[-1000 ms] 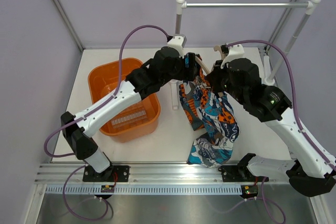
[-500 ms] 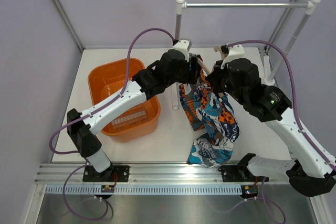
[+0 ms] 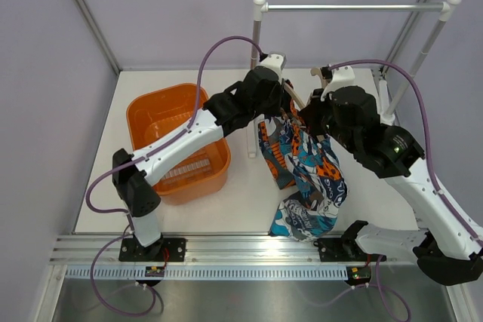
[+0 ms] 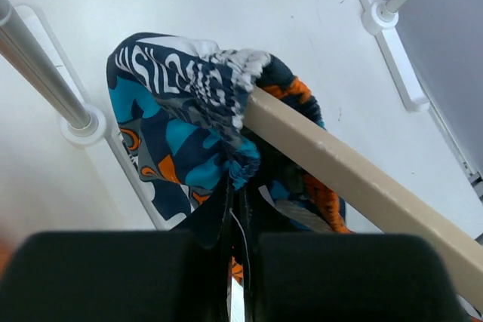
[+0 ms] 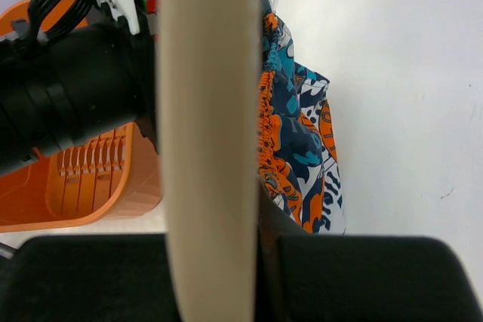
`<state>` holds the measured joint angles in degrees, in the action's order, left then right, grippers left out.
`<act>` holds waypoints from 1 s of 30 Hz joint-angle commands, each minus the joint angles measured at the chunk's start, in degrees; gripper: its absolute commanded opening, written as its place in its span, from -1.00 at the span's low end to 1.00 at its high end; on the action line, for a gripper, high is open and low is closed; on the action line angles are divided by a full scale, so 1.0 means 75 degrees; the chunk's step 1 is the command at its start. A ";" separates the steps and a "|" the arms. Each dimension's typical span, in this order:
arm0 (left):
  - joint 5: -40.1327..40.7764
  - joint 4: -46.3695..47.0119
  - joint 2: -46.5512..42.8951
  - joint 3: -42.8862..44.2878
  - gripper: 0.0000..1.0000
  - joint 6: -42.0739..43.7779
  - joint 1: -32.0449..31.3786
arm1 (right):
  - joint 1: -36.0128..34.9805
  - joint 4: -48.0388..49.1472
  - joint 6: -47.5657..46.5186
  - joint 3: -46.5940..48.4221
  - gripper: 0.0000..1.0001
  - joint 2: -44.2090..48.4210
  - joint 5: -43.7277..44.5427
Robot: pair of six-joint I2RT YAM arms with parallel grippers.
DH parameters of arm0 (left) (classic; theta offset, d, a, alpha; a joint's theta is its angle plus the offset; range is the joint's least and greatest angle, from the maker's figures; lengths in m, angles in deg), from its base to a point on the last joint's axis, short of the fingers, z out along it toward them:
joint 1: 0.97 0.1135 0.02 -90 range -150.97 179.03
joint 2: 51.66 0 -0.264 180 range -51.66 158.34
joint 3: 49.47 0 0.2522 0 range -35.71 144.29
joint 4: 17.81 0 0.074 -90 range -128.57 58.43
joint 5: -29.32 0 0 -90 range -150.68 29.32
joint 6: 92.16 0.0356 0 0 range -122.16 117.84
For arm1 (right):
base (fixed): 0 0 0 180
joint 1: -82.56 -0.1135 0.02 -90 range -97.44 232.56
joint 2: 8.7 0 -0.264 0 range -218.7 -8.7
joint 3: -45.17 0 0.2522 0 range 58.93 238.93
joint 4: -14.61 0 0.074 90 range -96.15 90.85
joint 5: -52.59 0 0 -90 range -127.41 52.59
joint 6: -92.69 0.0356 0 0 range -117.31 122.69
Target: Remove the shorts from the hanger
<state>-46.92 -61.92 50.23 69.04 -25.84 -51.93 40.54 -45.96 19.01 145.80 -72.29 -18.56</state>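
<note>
Advanced toward 3 o'clock, my left gripper [image 4: 240, 216] now pinches the waistband of the shorts [image 3: 308, 179], hanging at centre from the hanger [image 4: 339, 164]; my right gripper [image 5: 226, 262] clamps that hanger; next, I judge, the cloth must be drawn off its end.

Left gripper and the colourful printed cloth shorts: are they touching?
Touching. The left wrist view shows the left gripper shut on a fold of the printed cloth shorts.

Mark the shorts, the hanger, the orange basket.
shorts [image 3: 306, 164]: top external view, middle of the hanging cloth.
hanger [image 4: 339, 164]: left wrist view, beige bar.
orange basket [image 3: 192, 183]: top external view, near wall.
</note>
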 commanded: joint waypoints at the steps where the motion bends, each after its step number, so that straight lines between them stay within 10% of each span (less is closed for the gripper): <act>1: 0.0649 -0.0043 0.0126 0.0634 -1.00 0.0181 0.0126 | -0.0128 0.0030 0.0110 0.0300 -1.00 0.0416 -0.0216; 14: 0.0440 -0.0383 0.1040 0.2053 -1.00 0.0157 0.1451 | -0.0128 -0.0380 0.0145 0.0218 -1.00 0.1365 -0.0943; 30: -0.0545 0.1058 -0.0014 -0.0829 -1.00 0.0133 0.0867 | -0.0128 0.0837 -0.0124 0.0324 -1.00 0.1214 0.0649</act>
<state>-54.44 -59.43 55.23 64.02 -27.22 -44.98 40.54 -44.84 18.96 145.80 -64.38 -17.22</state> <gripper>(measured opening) 0.024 0.088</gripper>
